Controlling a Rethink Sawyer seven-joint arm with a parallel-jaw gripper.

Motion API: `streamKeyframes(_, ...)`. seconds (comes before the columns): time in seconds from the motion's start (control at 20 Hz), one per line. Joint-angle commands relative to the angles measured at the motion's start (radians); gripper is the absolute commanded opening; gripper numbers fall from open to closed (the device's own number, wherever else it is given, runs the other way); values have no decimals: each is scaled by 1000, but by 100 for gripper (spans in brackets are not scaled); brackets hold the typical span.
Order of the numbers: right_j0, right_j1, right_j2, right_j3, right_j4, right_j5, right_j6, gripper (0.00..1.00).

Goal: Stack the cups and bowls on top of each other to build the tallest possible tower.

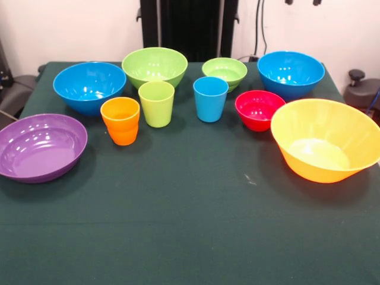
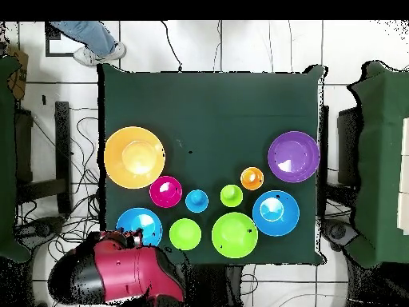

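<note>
- Arm (image 2: 120,272): red/black bulk shows only in overhead view, reaching in over the table's edge by the robot base, above one blue bowl (image 2: 139,226). Front view shows only its fingertips, at the top edge right of centre.
- Gripper: at the arm's tip over that blue bowl, wide open and holding nothing. Nothing on the table is being touched by it.
- Table (image 1: 190,237): dark green cloth; all pieces sit upright, apart from one another, no tower built.
- Front view, back row L to R: blue bowl (image 1: 89,87), large green bowl (image 1: 154,67), small green bowl (image 1: 224,72), 2nd blue bowl (image 1: 290,73).
- Next row: orange cup (image 1: 120,120), lime green cup (image 1: 157,103), blue cup (image 1: 210,98), small red bowl (image 1: 259,110).
- Purple bowl (image 1: 40,147): wide, shallow, at left edge, nearer the camera than the cups.
- Yellow-orange bowl (image 1: 325,139): biggest, at right, just beside the red bowl.
- Overhead: person's leg and shoe (image 2: 97,48) on the floor beyond the table's far side, top left.
</note>
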Motion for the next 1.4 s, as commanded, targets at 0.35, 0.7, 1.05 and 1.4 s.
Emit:
streamKeyframes(0.35,72,178,-5,-62,16,-118,227,100)
streamKeyframes(0.7,62,229,-19,-76,-2,-169,223,100)
streamKeyframes(1.05,20,297,-19,-70,-32,-255,179,100)
streamKeyframes(1.4,6,364,-8,-83,-23,-304,167,100)
